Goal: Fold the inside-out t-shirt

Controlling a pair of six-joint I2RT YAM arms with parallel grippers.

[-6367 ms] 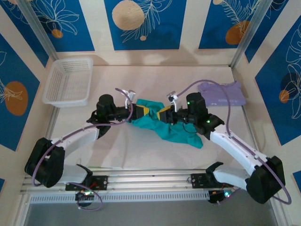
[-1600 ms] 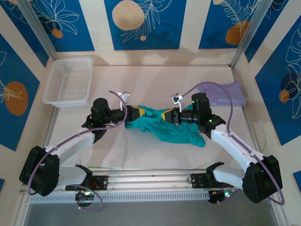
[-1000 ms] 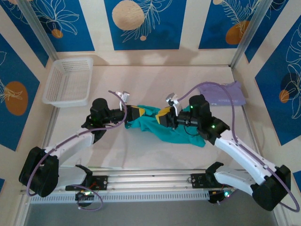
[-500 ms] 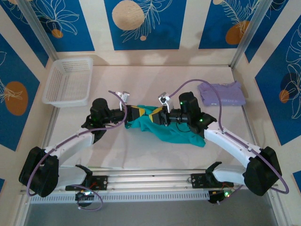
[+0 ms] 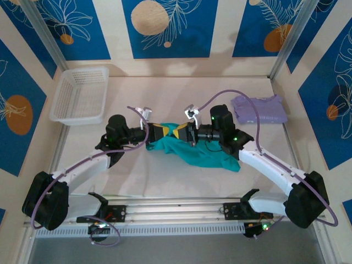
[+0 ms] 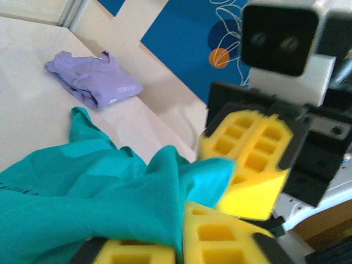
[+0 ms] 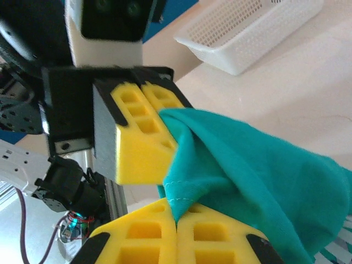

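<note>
A teal-green inside-out t-shirt (image 5: 206, 154) is seen crumpled at the middle of the table (image 5: 165, 93), trailing toward the near right. Its left end is gathered up where two yellow-fingered grippers meet tip to tip. A fold of it is pinched by the left gripper (image 5: 166, 131), and a stitched hem just beside is clamped by the right gripper (image 5: 177, 132). A folded lavender shirt (image 5: 259, 109) is laid by the right edge, and a white basket (image 5: 77, 118) at the far left corner.

2 shirts (image 5: 204, 155) (image 5: 259, 109), 1 basket (image 5: 80, 94)
</note>
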